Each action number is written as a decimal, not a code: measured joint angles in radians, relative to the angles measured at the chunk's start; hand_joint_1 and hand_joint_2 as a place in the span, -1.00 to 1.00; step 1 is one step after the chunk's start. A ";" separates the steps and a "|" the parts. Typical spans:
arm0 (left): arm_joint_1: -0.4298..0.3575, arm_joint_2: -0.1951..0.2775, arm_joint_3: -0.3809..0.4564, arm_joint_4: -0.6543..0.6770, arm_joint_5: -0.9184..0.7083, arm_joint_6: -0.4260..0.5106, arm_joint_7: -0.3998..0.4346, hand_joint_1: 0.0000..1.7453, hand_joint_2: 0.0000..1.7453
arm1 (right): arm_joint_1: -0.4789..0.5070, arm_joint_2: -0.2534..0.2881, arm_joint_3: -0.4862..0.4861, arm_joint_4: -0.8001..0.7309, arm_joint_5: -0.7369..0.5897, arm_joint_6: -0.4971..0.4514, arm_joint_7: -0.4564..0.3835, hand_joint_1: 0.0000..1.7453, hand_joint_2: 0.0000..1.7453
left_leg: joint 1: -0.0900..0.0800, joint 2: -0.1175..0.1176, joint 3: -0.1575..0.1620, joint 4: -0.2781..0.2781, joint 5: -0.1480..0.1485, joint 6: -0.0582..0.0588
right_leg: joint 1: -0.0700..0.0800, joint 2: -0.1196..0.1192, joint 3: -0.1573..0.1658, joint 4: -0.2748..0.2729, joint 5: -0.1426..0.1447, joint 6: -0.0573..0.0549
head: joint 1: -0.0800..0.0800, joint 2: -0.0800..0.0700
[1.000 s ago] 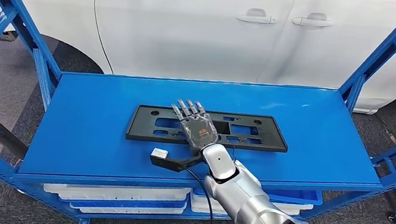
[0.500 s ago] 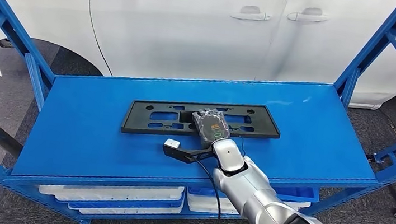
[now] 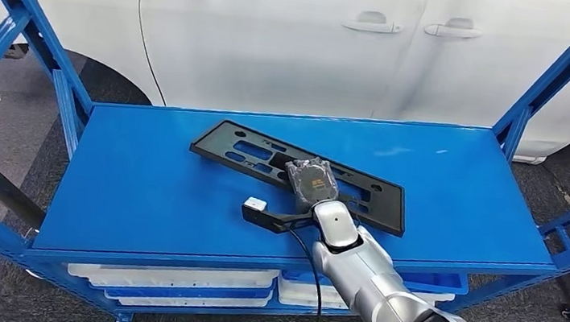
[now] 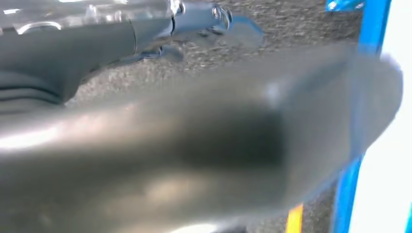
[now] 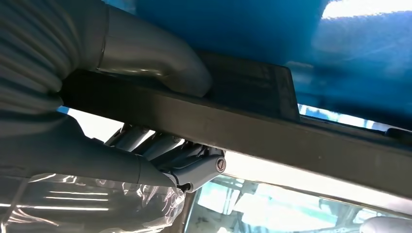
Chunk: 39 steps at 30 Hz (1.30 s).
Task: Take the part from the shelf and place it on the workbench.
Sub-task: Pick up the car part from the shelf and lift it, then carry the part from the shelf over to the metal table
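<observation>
Change: black plate (image 3: 300,173) now lies slanted, its left end swung toward the car.
Right hand (image 3: 312,182): grips the plate's near edge, thumb (image 5: 160,68) on one face, fingers (image 5: 165,150) on the other.
Left hand: open and idle.
Plate location: blue shelf (image 3: 141,185) top.
Surroundings: white car (image 3: 279,39) behind; white bins (image 3: 171,282) below.

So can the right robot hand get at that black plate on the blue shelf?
Yes, it looks so: the right robot hand already grips the black plate at its near edge, thumb on one face, fingers on the other.

No text, label, brand or number is legible on anything here.
</observation>
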 joint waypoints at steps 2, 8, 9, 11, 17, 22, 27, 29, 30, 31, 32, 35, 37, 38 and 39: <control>0.000 0.000 -0.005 0.000 -0.001 0.006 -0.018 -1.00 1.00 | 0.009 -0.004 -0.013 -0.007 -0.017 -0.019 -0.029 1.00 1.00 | -0.002 -0.002 0.001 0.001 0.000 0.000 | 0.001 0.000 -0.013 0.019 0.015 -0.004 | 0.000 0.000; -0.001 -0.002 -0.007 0.000 0.024 0.016 -0.026 -1.00 1.00 | 0.051 -0.009 -0.096 -0.264 -0.286 0.035 -0.224 1.00 1.00 | -0.007 0.001 0.004 0.001 -0.005 -0.017 | 0.019 -0.001 0.118 -0.268 0.138 -0.038 | 0.001 0.000; -0.001 -0.002 -0.007 0.000 0.028 0.017 -0.025 -1.00 1.00 | 0.064 -0.012 -0.109 -0.332 -0.336 0.061 -0.241 1.00 1.00 | -0.007 0.002 0.007 -0.001 -0.004 -0.022 | 0.018 -0.001 0.120 -0.272 0.140 -0.041 | 0.002 0.000; 0.000 -0.001 -0.005 0.000 0.038 0.017 -0.024 -1.00 1.00 | 0.097 -0.019 -0.133 -0.461 -0.452 0.099 -0.285 1.00 1.00 | -0.007 0.001 0.002 0.015 -0.020 -0.031 | 0.012 -0.004 0.127 -0.286 0.146 -0.049 | 0.002 0.000; 0.007 0.000 0.013 0.000 0.075 0.009 -0.047 -1.00 1.00 | 0.203 -0.050 -0.186 -0.840 -0.882 0.222 -0.433 1.00 1.00 | -0.001 0.002 -0.116 0.280 -0.136 -0.048 | 0.006 -0.008 0.132 -0.292 0.148 -0.057 | -0.001 0.000; 0.005 -0.001 0.043 0.000 0.143 0.035 -0.125 -1.00 1.00 | 0.280 -0.072 -0.224 -1.168 -1.485 0.562 -0.522 1.00 1.00 | -0.002 0.002 0.011 0.018 -0.019 -0.037 | 0.010 -0.005 0.128 -0.267 0.129 -0.039 | 0.000 0.000; 0.006 -0.002 0.054 0.000 0.157 -0.029 -0.177 -1.00 1.00 | 0.365 -0.103 -0.228 -1.334 -1.695 0.931 -0.549 1.00 1.00 | 0.000 0.000 0.017 0.000 -0.016 -0.005 | 0.007 -0.004 0.112 -0.227 0.097 -0.015 | 0.002 0.000; 0.005 -0.002 0.055 0.000 0.155 -0.038 -0.181 -1.00 1.00 | 0.390 -0.111 -0.227 -1.364 -1.702 0.961 -0.558 1.00 1.00 | 0.000 0.001 0.017 -0.002 -0.015 0.001 | 0.004 -0.003 0.056 -0.106 0.033 -0.006 | 0.004 0.000; 0.006 -0.002 0.055 0.000 0.154 -0.040 -0.182 -1.00 1.00 | 0.400 -0.115 -0.227 -1.373 -1.703 0.963 -0.561 1.00 1.00 | 0.000 0.001 0.016 -0.002 -0.015 0.002 | 0.003 -0.003 0.021 -0.034 0.003 -0.003 | 0.004 0.000; 0.006 -0.002 0.055 0.000 0.154 -0.041 -0.182 -1.00 1.00 | 0.409 -0.118 -0.227 -1.379 -1.704 0.965 -0.562 1.00 1.00 | -0.001 0.001 0.016 -0.002 -0.015 0.002 | 0.002 -0.003 -0.005 0.018 -0.012 -0.002 | 0.004 0.000; 0.007 -0.003 0.055 0.000 0.154 -0.042 -0.182 -1.00 1.00 | 0.417 -0.121 -0.227 -1.384 -1.704 0.966 -0.563 1.00 1.00 | -0.002 0.001 0.016 -0.001 -0.015 0.002 | 0.001 -0.003 -0.012 0.032 -0.007 -0.002 | 0.004 0.000; 0.006 -0.005 0.055 0.000 0.154 -0.043 -0.182 -1.00 1.00 | 0.425 -0.126 -0.227 -1.400 -1.706 0.969 -0.563 1.00 1.00 | -0.004 -0.001 0.018 0.000 -0.015 0.001 | 0.004 -0.003 0.078 -0.146 0.086 -0.017 | 0.004 0.000; 0.005 -0.007 0.056 0.000 0.157 -0.040 -0.183 -1.00 1.00 | 0.425 -0.126 -0.227 -1.411 -1.709 0.983 -0.564 1.00 1.00 | -0.006 -0.002 0.017 0.001 -0.016 -0.005 | 0.010 -0.003 0.130 -0.253 0.120 -0.029 | 0.004 0.000; 0.005 -0.008 0.057 0.000 0.158 -0.036 -0.181 -1.00 1.00 | 0.427 -0.127 -0.227 -1.414 -1.712 0.999 -0.567 1.00 1.00 | -0.006 -0.002 0.016 0.001 -0.016 -0.010 | 0.014 -0.003 0.136 -0.269 0.122 -0.032 | 0.004 0.000; 0.005 -0.009 0.057 0.000 0.159 -0.030 -0.176 -1.00 1.00 | 0.431 -0.128 -0.225 -1.416 -1.712 1.019 -0.571 1.00 1.00 | -0.007 -0.002 0.017 -0.001 -0.014 -0.016 | 0.016 -0.003 0.136 -0.270 0.125 -0.035 | 0.005 0.000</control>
